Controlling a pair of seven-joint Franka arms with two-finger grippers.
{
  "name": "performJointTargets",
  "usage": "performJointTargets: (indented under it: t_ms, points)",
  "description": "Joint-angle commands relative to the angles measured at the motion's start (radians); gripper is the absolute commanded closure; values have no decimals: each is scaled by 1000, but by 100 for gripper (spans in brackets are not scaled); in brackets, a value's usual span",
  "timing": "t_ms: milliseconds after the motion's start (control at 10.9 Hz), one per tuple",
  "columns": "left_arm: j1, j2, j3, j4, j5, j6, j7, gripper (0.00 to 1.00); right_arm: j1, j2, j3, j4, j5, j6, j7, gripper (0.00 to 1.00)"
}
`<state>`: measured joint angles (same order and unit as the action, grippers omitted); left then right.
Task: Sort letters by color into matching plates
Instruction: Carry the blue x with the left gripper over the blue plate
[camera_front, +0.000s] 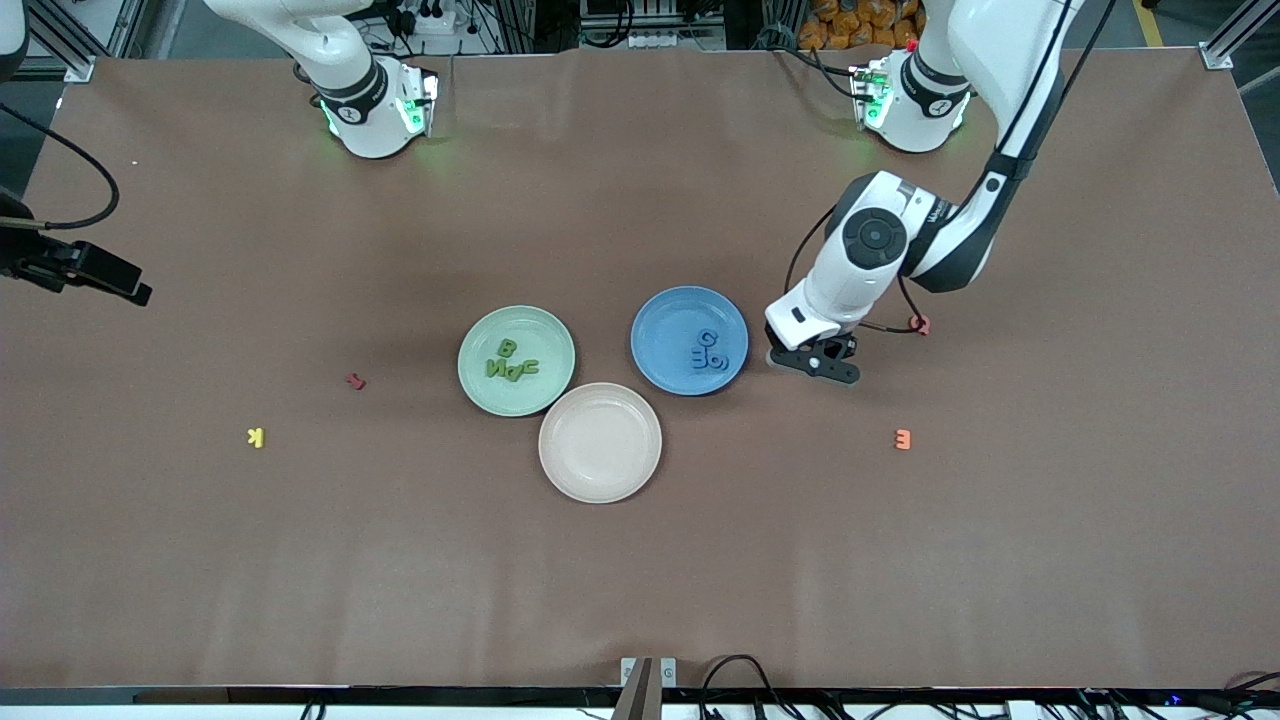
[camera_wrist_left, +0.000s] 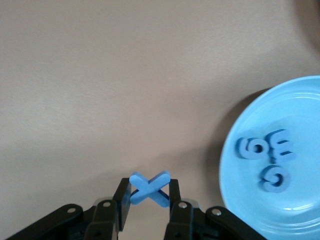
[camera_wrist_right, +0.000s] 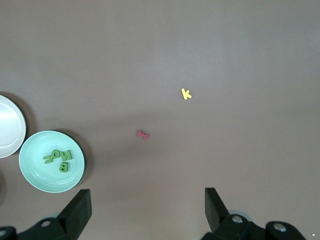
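My left gripper (camera_front: 815, 364) (camera_wrist_left: 148, 194) is shut on a small blue X letter (camera_wrist_left: 150, 188), low over the bare table just beside the blue plate (camera_front: 655, 372) (camera_wrist_left: 300, 220), on the side toward the left arm's end. Three blue letters (camera_front: 710, 350) (camera_wrist_left: 265, 155) lie in that plate. The mint green plate (camera_front: 480, 390) (camera_wrist_right: 35, 177) sits beside it toward the right arm's end and holds several green letters (camera_front: 510, 362) (camera_wrist_right: 59, 159). My right gripper (camera_wrist_right: 147, 210) hangs open and high over the table with nothing between its fingers.
A beige-pink plate (camera_front: 600, 442) touches the green plate, nearer the front camera. Loose on the table lie a yellow K (camera_front: 256, 436) (camera_wrist_right: 186, 93), a dark red letter (camera_front: 355, 381) (camera_wrist_right: 142, 134), an orange letter (camera_front: 903, 439) and a red letter (camera_front: 922, 324) by the left arm.
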<state>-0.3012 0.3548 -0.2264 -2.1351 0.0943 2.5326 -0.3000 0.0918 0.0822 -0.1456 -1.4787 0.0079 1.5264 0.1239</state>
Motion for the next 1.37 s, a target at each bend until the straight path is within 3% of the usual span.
performJointTargets:
  t_ms: [0, 275, 641, 825, 916, 1008, 1283]
  points:
    - [-59, 0, 10, 29, -27, -20, -120, 100, -9, -6, 12, -6, -17, 3, 7, 0]
    - [-120, 21, 10, 63, -27, -20, -220, 100, -9, -6, 12, -6, -17, 3, 7, 0]
    - [-246, 120, 18, 136, -19, -18, -376, 100, -10, -6, 12, -9, -26, 3, 7, 0]
    - [-254, 142, 18, 156, -14, -18, -406, 100, -10, -6, 12, -9, -26, 5, 7, 0]
    - [-254, 144, 18, 158, -14, -18, -406, 82, -9, -6, 12, -9, -28, 5, 7, 0]
    - [-254, 144, 18, 158, -13, -18, -407, 1, -10, -6, 12, -9, -28, 3, 7, 0]
    - [-239, 107, 18, 156, -11, -21, -407, 0, -9, -6, 12, -9, -28, 3, 7, 0]
